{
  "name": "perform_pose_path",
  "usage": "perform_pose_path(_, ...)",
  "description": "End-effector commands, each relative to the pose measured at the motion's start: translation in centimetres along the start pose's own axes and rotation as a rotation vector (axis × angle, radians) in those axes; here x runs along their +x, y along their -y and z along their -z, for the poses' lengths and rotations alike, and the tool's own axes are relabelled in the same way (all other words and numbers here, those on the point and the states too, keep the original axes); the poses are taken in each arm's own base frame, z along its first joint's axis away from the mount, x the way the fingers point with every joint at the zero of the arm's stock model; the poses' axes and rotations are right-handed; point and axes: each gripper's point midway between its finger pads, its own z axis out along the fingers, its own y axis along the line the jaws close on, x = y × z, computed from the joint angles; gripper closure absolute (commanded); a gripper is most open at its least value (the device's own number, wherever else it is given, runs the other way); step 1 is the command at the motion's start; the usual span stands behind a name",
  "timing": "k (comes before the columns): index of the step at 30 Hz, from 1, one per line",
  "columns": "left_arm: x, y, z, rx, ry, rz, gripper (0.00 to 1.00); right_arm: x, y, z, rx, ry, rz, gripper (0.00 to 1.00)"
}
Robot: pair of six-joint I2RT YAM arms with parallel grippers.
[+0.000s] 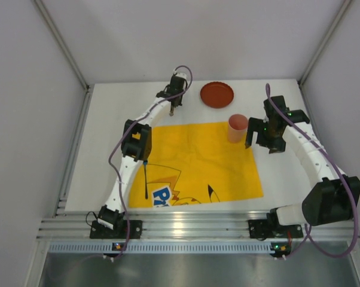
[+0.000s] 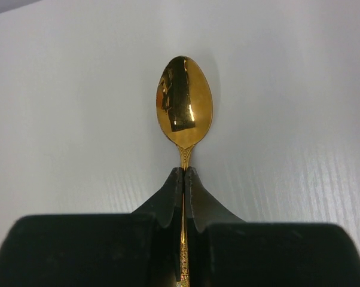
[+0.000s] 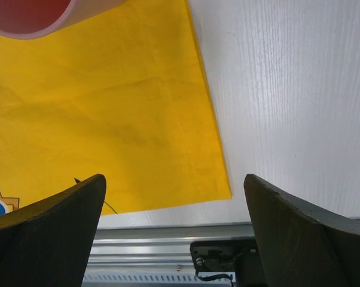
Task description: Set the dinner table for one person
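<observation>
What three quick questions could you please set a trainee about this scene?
1. True or false: the left gripper is shut on the gold spoon.
2. Fill in: the right gripper has its fingers ___.
3. The pink cup is: A) lying on its side; B) upright on the yellow cloth; C) held by the right gripper.
Key: 1 true; 2 open; 3 B.

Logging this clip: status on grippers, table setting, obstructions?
Left gripper shut on gold spoon, beyond yellow cloth's far edge. Right gripper open, empty, over cloth's right edge. Pink cup on cloth; red plate off it, on dinner table. Path clear.
</observation>
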Motion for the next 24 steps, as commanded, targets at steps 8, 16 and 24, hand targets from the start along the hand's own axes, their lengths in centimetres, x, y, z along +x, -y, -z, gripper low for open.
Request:
perform_pose_path(8,-7.3,-4.4,9.0,-0.073,0.035,0.152,1.0,-1.0,-1.7,2.7,-0.11,0.109,-0.011,0.0)
perform_pose_path(16,-9.9,0.5,19.3,0.125,0.047,0.546,1.0,-1.5,-2.0,5.0,-0.149,0.195,-0.031,0.0)
perform_pose_path(24,0.1,14.9,26.6,0.216,-0.12,0.538,1.0,0.1,-1.8,8.0,-0.201,0.251,-0.073,0.0)
